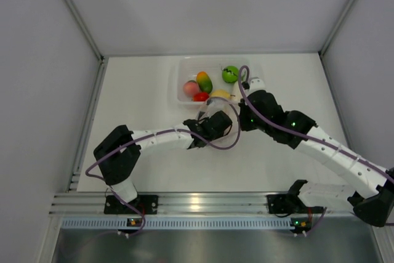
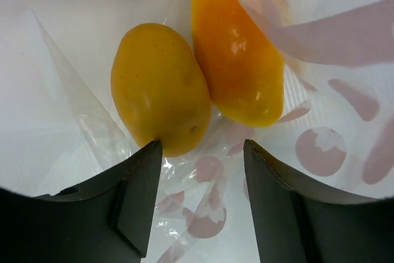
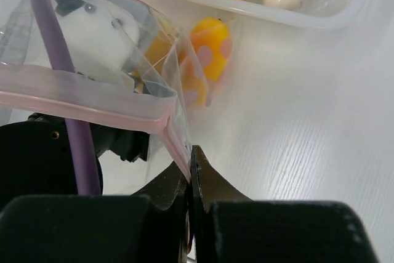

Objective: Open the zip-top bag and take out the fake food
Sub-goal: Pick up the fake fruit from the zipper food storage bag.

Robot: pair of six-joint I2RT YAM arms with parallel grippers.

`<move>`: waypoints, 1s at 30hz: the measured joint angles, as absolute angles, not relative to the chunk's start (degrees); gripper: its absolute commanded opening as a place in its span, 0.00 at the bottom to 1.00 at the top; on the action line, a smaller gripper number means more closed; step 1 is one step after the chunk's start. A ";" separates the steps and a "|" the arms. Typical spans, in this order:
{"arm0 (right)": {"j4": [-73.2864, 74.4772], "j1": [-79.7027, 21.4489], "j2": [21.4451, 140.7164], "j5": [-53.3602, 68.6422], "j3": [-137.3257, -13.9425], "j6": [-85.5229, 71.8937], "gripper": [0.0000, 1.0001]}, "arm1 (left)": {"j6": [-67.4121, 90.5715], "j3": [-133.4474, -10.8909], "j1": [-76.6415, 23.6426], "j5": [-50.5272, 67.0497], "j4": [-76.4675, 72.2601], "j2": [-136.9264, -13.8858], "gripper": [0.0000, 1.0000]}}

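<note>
Right gripper [image 3: 191, 159] pinches the limp clear zip-top bag [image 3: 123, 41] by its pink strip [image 3: 86, 100]; the empty, parted left gripper [image 2: 202, 149] should straddle the slick yellow plastic fruit [image 2: 160, 87].

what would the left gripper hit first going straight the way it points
Probably the yellow fruit, just ahead of the open left gripper inside the zip-top bag; the orange fruit sits beside it. Depth is unclear.

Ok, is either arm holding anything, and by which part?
The right fingers pinch the zip-top bag at the corner of its pink zip strip. The left fingers are open, holding nothing.
</note>
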State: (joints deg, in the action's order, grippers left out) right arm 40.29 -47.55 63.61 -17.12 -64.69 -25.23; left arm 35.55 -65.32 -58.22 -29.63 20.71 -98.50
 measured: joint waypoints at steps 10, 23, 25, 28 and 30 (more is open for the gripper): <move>40.38 -47.92 63.51 -12.88 -65.93 -23.70 0.00 | 35.81 -65.58 -58.22 -36.42 20.82 -97.73 0.64; 44.51 -49.58 65.98 -17.80 -67.51 -22.55 0.00 | 36.49 -66.11 -58.15 -42.81 20.64 -101.23 0.36; 44.73 -49.67 66.15 -17.78 -67.51 -22.44 0.00 | 36.36 -66.19 -58.13 -43.92 20.64 -101.71 0.38; 45.17 -49.67 66.15 -17.76 -67.51 -22.06 0.00 | 35.66 -66.78 -58.08 -44.91 20.58 -102.72 0.48; 45.36 -49.67 66.13 -17.63 -67.51 -22.06 0.00 | 35.22 -66.87 -58.04 -45.28 20.60 -102.94 0.52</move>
State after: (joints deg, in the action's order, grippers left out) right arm 45.36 -49.67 66.13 -17.63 -67.51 -22.06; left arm 35.22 -66.87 -58.04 -45.28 20.60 -102.94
